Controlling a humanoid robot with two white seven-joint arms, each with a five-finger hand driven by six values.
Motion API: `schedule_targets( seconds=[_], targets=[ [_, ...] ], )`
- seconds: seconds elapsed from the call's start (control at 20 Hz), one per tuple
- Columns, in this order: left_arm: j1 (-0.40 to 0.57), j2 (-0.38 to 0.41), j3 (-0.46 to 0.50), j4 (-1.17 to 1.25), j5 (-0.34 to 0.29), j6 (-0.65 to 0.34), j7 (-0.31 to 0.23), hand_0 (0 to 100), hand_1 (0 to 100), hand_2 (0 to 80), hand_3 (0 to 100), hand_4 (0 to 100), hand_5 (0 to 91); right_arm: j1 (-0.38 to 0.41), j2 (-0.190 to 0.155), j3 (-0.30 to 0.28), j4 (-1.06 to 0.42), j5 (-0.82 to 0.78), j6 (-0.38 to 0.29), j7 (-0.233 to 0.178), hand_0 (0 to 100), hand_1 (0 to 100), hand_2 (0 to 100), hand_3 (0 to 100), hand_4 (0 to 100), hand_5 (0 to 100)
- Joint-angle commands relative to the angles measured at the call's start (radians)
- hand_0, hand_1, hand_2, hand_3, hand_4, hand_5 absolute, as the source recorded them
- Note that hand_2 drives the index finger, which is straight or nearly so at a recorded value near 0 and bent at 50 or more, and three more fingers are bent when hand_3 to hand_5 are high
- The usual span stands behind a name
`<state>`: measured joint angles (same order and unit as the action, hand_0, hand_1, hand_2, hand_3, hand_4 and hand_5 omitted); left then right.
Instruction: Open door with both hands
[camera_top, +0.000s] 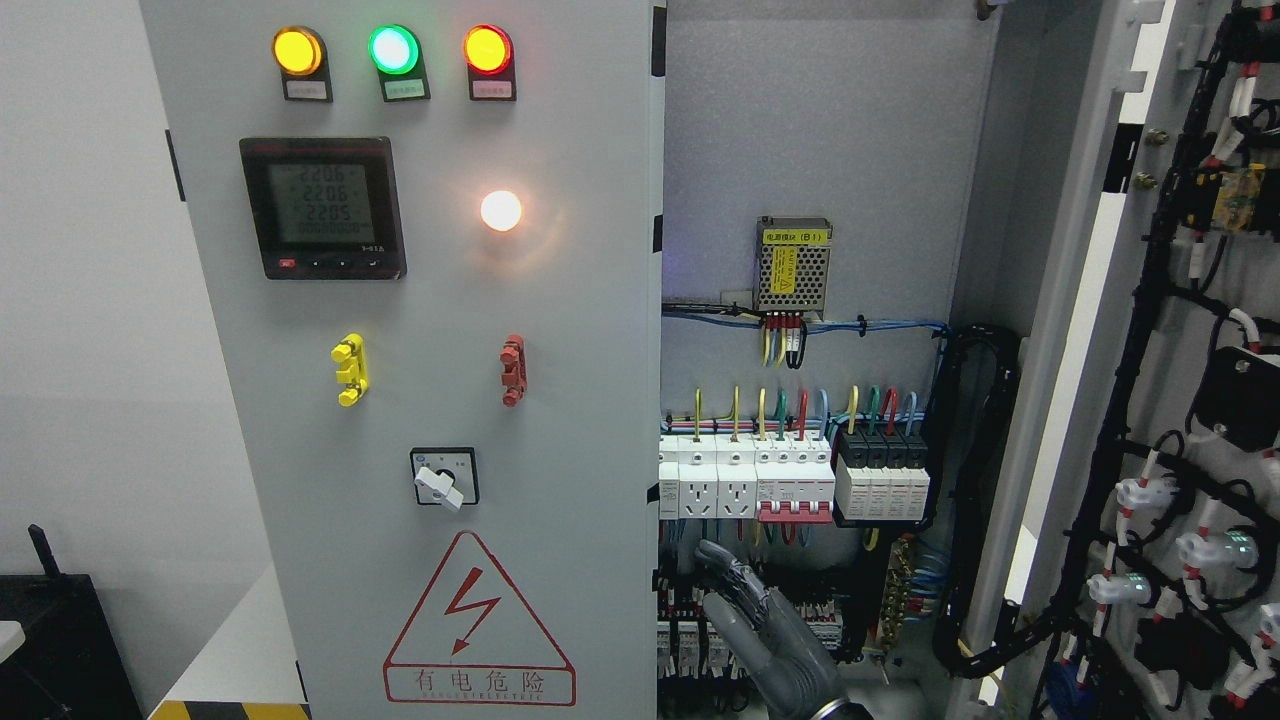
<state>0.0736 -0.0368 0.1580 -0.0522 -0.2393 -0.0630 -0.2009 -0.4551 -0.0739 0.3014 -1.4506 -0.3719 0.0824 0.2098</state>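
Left door (440, 400): a closed grey cabinet door is being shown across the left and middle of the view, facing the camera.
Door fittings: three lit indicator lamps (392, 50), yellow, green and red, are set along the top; a digital meter (322, 207) is mounted below them, with a white lamp (500, 210) glowing to its right.
Lower fittings: a yellow switch (350, 369) and a red switch (512, 369) are fixed side by side; a rotary selector (443, 478) and a red warning triangle (478, 620) are placed underneath.
Right door (1180, 400): it is being shown swung wide open at the right edge, its wired inner side exposed.
Cabinet interior (820, 150): a power supply unit (793, 264), rows of circuit breakers (790, 480) and coloured wiring are being revealed.
Hand (765, 625): a grey robot hand is being raised at the bottom, just right of the closed door's edge; its fingers (725, 570) are seen extended, close together, grasping nothing. Its arm is the right one.
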Motion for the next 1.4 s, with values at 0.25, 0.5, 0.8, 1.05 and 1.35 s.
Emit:
schedule_targets(
  seconds=[0.25,0.5,0.8,1.05,1.35],
  targets=[
    [0.0,0.0,0.0,0.0,0.0,0.0,0.0,12,39,0.0,0,0,0.0,-0.056,0.003,0.004,0.091,-0.016,-0.001,0.074,12,39,0,0,0,0],
    [0.0,0.0,0.0,0.0,0.0,0.0,0.0,12,39,0.0,0,0,0.0,-0.053,0.002,0.015,0.091,-0.044,-0.001,0.114,12,39,0,0,0,0],
    [0.0,0.0,0.0,0.0,0.0,0.0,0.0,12,39,0.0,0,0,0.0,-0.072,-0.001,0.018,0.104,-0.093,0.0,0.169,12,39,0,0,0,0],
    [0.0,0.0,0.0,0.0,0.0,0.0,0.0,12,39,0.0,0,0,0.0,-0.073,0.0,0.019,0.108,-0.131,0.0,0.169,12,39,0,0,0,0],
    [0.0,0.0,0.0,0.0,0.0,0.0,0.0,12,39,0.0,0,0,0.0,-0.088,0.002,0.019,0.116,-0.131,-0.001,0.169,12,39,0,0,0,0]
  ],
)
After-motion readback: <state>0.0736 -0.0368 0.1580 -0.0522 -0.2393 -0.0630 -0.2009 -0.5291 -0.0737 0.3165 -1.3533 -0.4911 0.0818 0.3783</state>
